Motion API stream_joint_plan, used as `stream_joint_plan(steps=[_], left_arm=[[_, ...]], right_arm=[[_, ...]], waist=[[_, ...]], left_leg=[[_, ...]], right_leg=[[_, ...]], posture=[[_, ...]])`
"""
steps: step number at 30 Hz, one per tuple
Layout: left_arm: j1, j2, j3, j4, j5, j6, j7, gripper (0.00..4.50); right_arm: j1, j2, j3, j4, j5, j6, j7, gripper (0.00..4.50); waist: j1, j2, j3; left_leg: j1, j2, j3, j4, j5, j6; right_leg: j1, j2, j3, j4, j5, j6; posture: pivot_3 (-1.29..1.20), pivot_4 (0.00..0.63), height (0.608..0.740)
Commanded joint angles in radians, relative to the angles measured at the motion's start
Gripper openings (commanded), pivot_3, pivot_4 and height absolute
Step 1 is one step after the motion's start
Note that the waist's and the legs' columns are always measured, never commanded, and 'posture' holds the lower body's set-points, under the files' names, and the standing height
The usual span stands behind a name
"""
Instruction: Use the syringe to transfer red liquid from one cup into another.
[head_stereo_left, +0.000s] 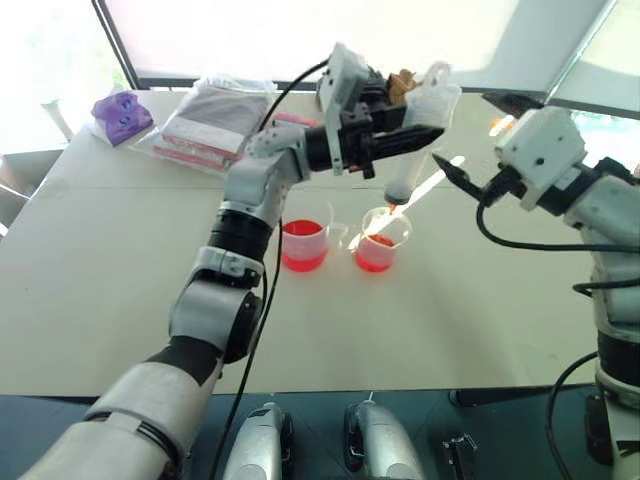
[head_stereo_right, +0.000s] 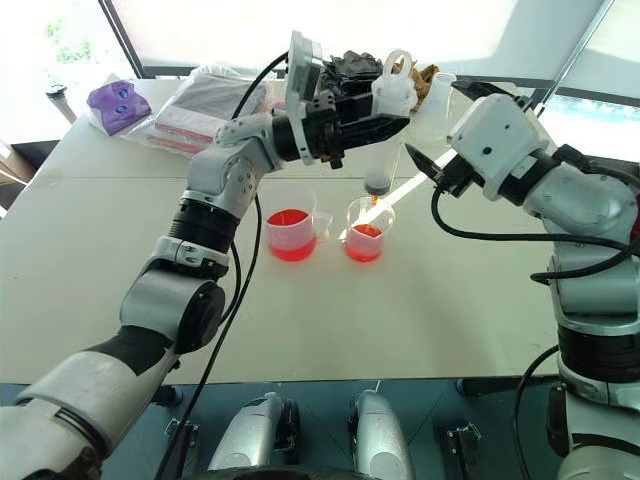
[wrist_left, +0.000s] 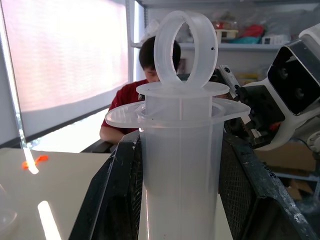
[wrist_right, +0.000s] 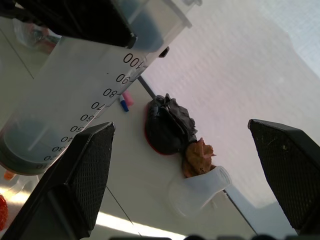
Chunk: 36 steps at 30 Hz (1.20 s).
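Discharge step: left gripper (head_stereo_right: 385, 125) clamps the syringe (head_stereo_right: 382, 150), tip over the smaller cup (head_stereo_right: 366, 236) mid-bench; right gripper (wrist_right: 182, 175), jaws wide, need not depress the plunger (wrist_left: 184, 60), already fully down.

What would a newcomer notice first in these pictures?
First, the large clear syringe, held upright by the shut left gripper above the smaller cup. Then the bright red liquid in both cups at the table's middle. The open right gripper waits beside the syringe.

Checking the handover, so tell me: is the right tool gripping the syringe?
No: in the right wrist view the right tool stands wide open, its fingers apart from the syringe, which the left tool holds.
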Motion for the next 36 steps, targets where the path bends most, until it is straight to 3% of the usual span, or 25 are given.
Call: stream_joint_plan(steps=[1, 6, 10, 15, 20, 25, 29, 34, 36], left_arm=[[-0.052, 0.013, 0.042, -0.046, -0.053, 0.059, 0.023, 1.6], [-0.155, 0.09, 0.069, -0.037, -0.034, 0.18, 0.169, 1.6], [-0.304, 0.253, 0.116, 0.06, -0.007, 0.341, 0.32, 1.6], [-0.36, 0.427, 0.03, 0.223, 0.093, 0.631, 0.359, 1.6], [-0.22, 0.527, -0.038, 0.146, 0.117, 0.985, 0.378, 1.6], [-0.033, 0.536, 0.015, -0.082, 0.078, 1.236, 0.451, 1.6], [0.148, 0.522, 0.012, -0.257, 0.049, 1.315, 0.498, 1.6], [0.203, 0.511, 0.046, -0.3, 0.007, 1.326, 0.549, 1.6], [0.21, 0.518, 0.042, -0.301, -0.005, 1.326, 0.56, 2.55]], right_arm=[[-0.019, -0.005, -0.107, -0.063, 0.082, 0.078, -0.035, 4.46], [-0.005, -0.037, -0.173, -0.046, 0.103, 0.099, -0.06, 4.46], [-0.011, -0.067, -0.209, -0.042, 0.145, 0.115, -0.053, 4.46], [-0.067, -0.034, -0.143, -0.145, 0.345, 0.257, -0.03, 4.46], [-0.09, 0.006, -0.023, -0.222, 0.504, 0.35, -0.001, 4.46], [-0.052, -0.005, 0.02, -0.252, 0.633, 0.426, 0.043, 4.46], [-0.031, 0.009, 0.061, -0.284, 0.695, 0.455, 0.032, 4.46], [-0.038, 0.019, 0.087, -0.278, 0.712, 0.452, 0.003, 4.46], [-0.037, 0.019, 0.096, -0.274, 0.708, 0.445, -0.002, 4.5]], waist=[[-0.002, 0.0, 0.0], [-0.004, 0.0, 0.0], [-0.01, 0.0, 0.0], [-0.01, 0.001, 0.0], [-0.007, 0.001, 0.0], [0.0, -0.001, 0.001], [-0.003, -0.001, 0.001], [-0.001, -0.002, 0.001], [-0.003, -0.002, 0.001]], left_leg=[[0.0, 0.0, 0.0, 0.0, 0.0, 0.0], [0.0, 0.0, 0.0, 0.0, 0.0, 0.0], [0.0, 0.0, 0.0, -0.001, 0.0, 0.001], [0.006, 0.001, 0.0, -0.002, 0.0, 0.0], [0.006, 0.002, 0.0, -0.002, 0.0, 0.0], [-0.001, 0.001, -0.002, 0.0, 0.003, -0.006], [0.0, -0.001, -0.002, 0.0, 0.003, -0.006], [0.0, -0.001, -0.003, 0.0, 0.004, -0.005], [0.002, -0.002, -0.003, 0.0, 0.004, -0.004]], right_leg=[[0.0, 0.0, 0.0, 0.0, 0.0, 0.0], [0.0, 0.0, 0.0, 0.0, 0.0, 0.0], [0.0, 0.0, 0.0, 0.0, 0.0, 0.0], [0.003, 0.002, 0.0, 0.002, 0.0, 0.0], [0.003, 0.002, 0.001, 0.002, 0.0, 0.0], [0.001, 0.0, 0.0, 0.001, 0.0, 0.0], [0.001, -0.003, 0.0, 0.0, 0.0, 0.0], [0.001, -0.006, -0.001, 0.002, 0.0, 0.0], [0.002, -0.006, -0.001, 0.002, 0.0, 0.0]], posture=[[0.0, 0.15, 0.74], [0.0, 0.15, 0.74], [0.0, 0.15, 0.74], [0.0, 0.15, 0.74], [0.0, 0.15, 0.74], [0.0, 0.15, 0.74], [0.0, 0.15, 0.74], [0.0, 0.15, 0.74], [0.0, 0.15, 0.74]])
